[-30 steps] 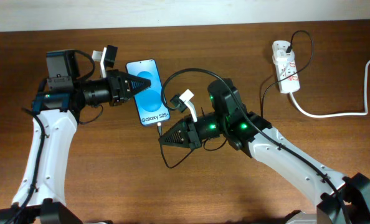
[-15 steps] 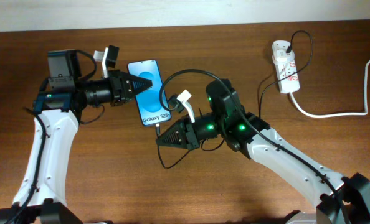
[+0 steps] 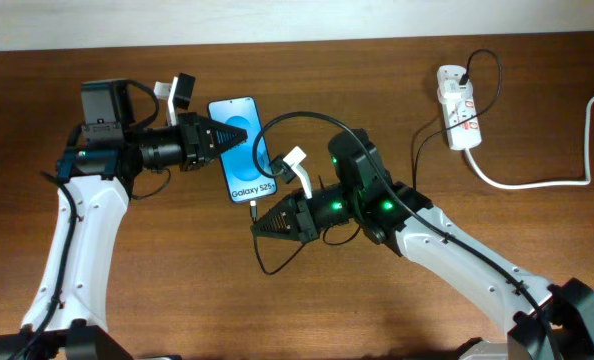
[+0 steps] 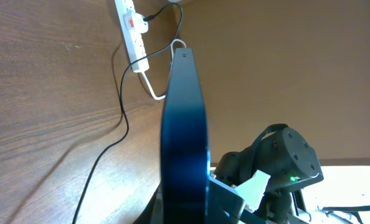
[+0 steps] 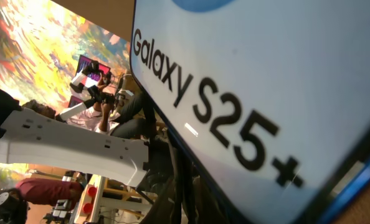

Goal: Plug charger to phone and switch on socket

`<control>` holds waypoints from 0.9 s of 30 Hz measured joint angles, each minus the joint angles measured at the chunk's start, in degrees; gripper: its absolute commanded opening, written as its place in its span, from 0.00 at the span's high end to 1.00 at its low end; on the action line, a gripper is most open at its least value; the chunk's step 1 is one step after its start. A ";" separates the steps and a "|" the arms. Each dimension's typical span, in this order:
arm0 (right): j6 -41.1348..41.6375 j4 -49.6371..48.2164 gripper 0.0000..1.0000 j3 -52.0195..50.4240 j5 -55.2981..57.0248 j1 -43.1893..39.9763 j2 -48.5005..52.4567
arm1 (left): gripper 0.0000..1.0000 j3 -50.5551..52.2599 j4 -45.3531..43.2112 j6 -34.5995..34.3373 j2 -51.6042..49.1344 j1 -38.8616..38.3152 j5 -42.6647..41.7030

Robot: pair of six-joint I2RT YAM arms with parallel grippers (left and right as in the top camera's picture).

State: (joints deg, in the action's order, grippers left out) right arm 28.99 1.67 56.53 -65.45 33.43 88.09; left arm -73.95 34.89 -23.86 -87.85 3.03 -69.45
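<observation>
Brown wooden table [image 3: 377,80] beneath you. Your left gripper [image 3: 235,137] pinches the phone [image 3: 247,172], its bottom end pointing at your closed right gripper [image 3: 260,225]

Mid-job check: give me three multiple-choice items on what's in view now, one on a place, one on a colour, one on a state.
1. Where does the small white power strip lie on the brown wooden table?
A) at the far right, away from both grippers
B) between the two grippers
C) under the left arm

2. What colour is the thin charger cable leading to the slim blue-screened smartphone?
A) white
B) black
C) red

3. How is the left gripper?
A) open above the table
B) shut on the smartphone
C) shut on the power strip

Answers:
1 A: the overhead view shows it at the upper right.
2 B: it shows dark against the wood.
3 B: the left wrist view shows the phone edge-on between its fingers.
</observation>
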 measured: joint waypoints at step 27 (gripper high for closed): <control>0.66 2.14 0.96 0.00 -2.21 -0.28 0.00 | 1.00 0.00 0.02 0.90 0.00 0.04 -0.46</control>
State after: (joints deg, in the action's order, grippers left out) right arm 29.65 3.81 56.53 -67.66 33.15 88.09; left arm -73.95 34.92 -22.96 -87.85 3.07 -69.91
